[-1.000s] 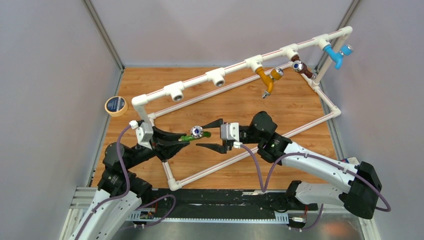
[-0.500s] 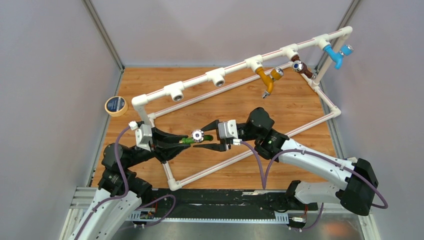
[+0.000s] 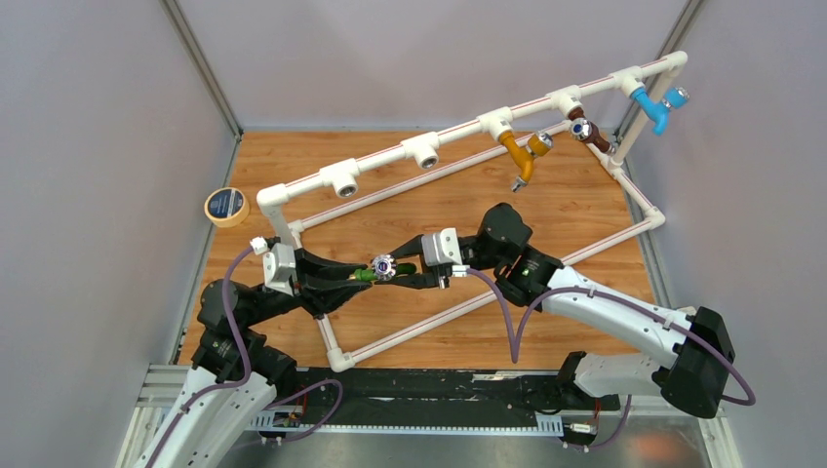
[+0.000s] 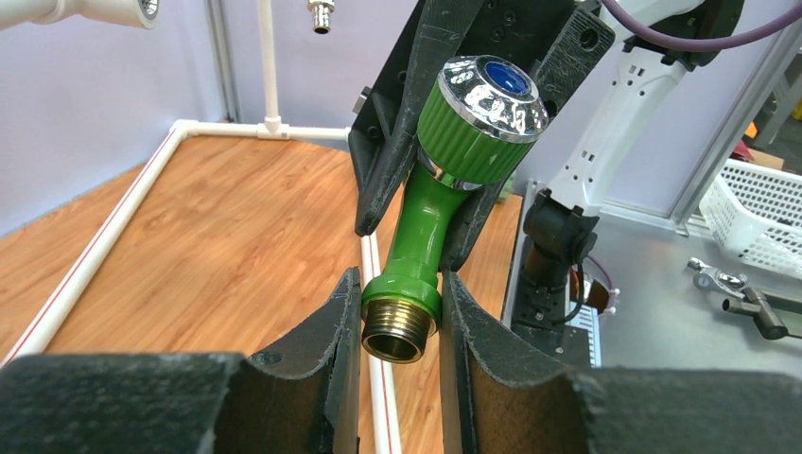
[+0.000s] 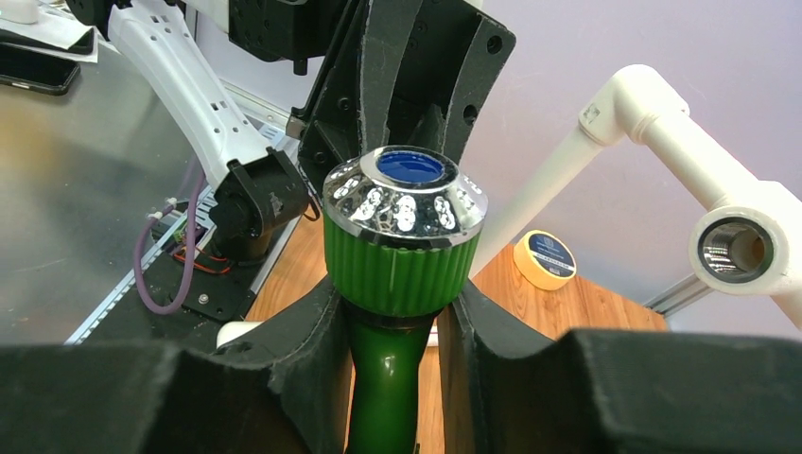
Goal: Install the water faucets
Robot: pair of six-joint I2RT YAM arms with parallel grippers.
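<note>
— What colours am I getting on the feeds?
— I see a green faucet (image 4: 413,227), its knob (image 5: 405,203) chrome with a blue dot and its thread (image 4: 393,333) brassy. My left pincer (image 4: 399,284) and right pincer (image 5: 394,284) are black.
— And farther back?
— An orange faucet (image 3: 518,154), a brown faucet (image 3: 593,138) and a blue faucet (image 3: 649,105). The white pipes (image 3: 382,164) are red-striped, the tape roll (image 3: 226,206) is tan, and the tabletop (image 3: 575,205) is orange wood-grain.

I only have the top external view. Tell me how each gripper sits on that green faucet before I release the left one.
Observer: In the left wrist view, the left gripper pinches the green faucet at its collar; the brass thread is uncovered.
Operator: Now the right one.
Observer: In the right wrist view, the right gripper has both fingers against the green stem, under the ribbed knob.
</note>
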